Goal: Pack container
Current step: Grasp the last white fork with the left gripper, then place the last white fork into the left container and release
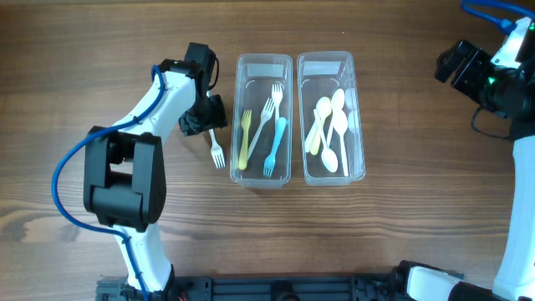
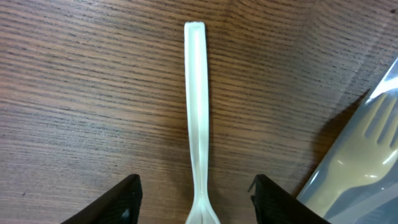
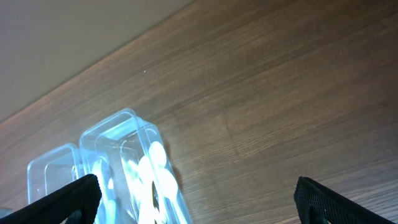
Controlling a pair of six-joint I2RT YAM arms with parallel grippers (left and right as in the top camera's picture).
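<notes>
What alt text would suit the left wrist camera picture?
A white plastic fork lies on the wooden table, its handle between the left gripper's two spread black fingertips. At right, a clear container's corner shows a pale yellow fork inside.

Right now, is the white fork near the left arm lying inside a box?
No, the white fork lies on the table beside the fork container, outside its wall.
</notes>
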